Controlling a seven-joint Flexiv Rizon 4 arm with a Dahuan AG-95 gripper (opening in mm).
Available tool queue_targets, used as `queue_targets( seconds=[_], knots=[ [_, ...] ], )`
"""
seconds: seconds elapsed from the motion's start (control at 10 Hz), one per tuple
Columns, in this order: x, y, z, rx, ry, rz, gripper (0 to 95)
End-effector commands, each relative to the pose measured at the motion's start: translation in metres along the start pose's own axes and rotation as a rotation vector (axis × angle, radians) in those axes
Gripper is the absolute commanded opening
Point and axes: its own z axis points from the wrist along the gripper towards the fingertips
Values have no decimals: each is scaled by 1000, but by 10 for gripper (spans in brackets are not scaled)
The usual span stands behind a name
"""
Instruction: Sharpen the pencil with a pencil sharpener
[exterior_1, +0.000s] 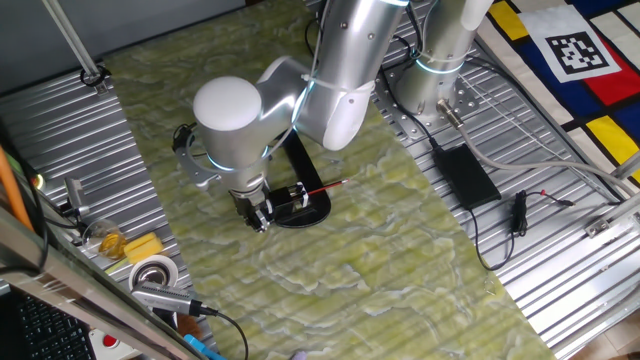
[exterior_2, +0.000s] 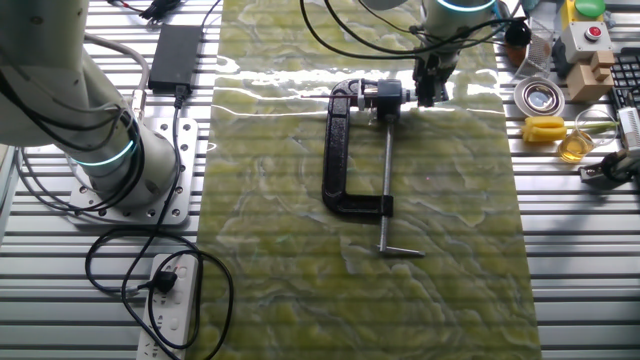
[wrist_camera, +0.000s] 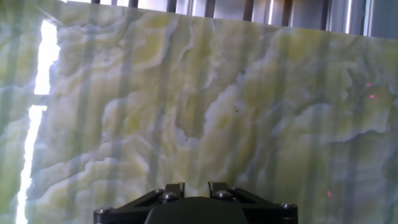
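- The end effector sits beside the pencil sharpener; the jaws are slightly open.
- The pencil protrudes from the sharpener.
- A power brick lies off the worktop edge.

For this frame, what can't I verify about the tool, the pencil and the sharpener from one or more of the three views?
- Tool open or shut: one fixed view is too small and the arm covers it; but the hand view shows the fingertips slightly apart.
- Pencil: its end at the pencil sharpener is too small to judge; the other fixed view does not show it clearly.
- Sharpener's far half: hidden by the arm in one fixed view.
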Motion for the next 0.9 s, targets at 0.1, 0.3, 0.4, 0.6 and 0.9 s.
queue_targets(
  seconds=[0.1, 0.3, 0.4, 0.6, 0.9],
  knots=[
    [0, 0, 1, -2, -4, 21, 0],
    [0, 0, 2, -2, -7, 43, 0],
    [0, 0, 2, -2, -6, 54, 190],
    [0, 0, 2, -3, -6, 65, 190],
    [1, 0, 5, -3, -7, 67, 190]
  ],
)
